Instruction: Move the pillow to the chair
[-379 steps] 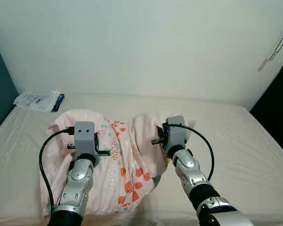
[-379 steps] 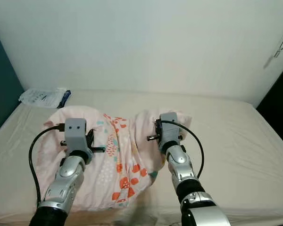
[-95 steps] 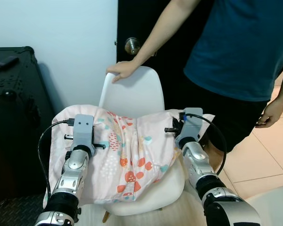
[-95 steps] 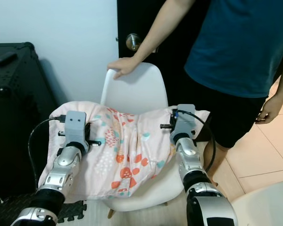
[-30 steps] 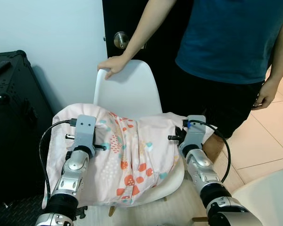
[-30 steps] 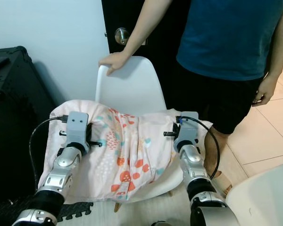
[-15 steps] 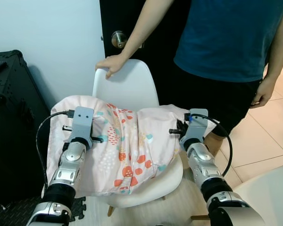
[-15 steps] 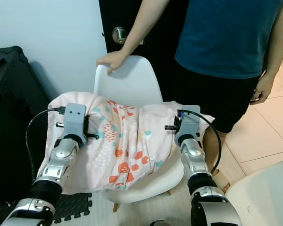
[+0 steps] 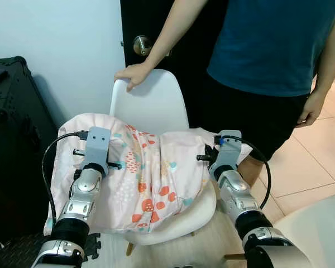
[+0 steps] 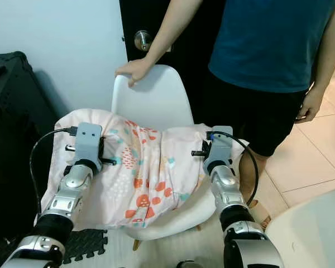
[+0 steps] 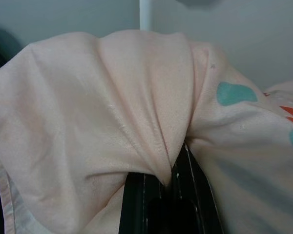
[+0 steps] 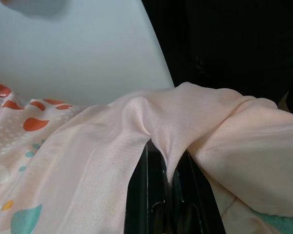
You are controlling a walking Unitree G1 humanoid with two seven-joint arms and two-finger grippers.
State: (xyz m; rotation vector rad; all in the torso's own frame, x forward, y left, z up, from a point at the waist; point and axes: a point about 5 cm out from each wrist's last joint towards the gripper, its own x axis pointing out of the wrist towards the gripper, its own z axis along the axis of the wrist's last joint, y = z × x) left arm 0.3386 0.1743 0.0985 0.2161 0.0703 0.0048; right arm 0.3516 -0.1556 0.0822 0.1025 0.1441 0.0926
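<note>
A pink pillow [image 9: 148,178] with orange and teal spots is held up over the seat of a white chair [image 9: 151,106], overhanging it on my left. My left gripper [image 11: 168,183] is shut on a fold of the pillow's left side. On the pillow's right edge my right gripper [image 12: 168,168] is shut on another fold of the fabric. Both silver forearms reach forward, the left [image 9: 86,190] and the right [image 9: 234,187], with the pillow hiding their fingers in the eye views.
A person in a dark teal shirt [image 9: 268,39] stands behind the chair with a hand [image 9: 131,75] on its backrest. A black door with a round knob [image 9: 141,46] is behind. A black case [image 9: 11,128] stands at the left. White furniture [image 9: 318,223] is at the lower right.
The pillow remains over the chair seat, with both grippers still holding it. The person's hand stays on the backrest.
</note>
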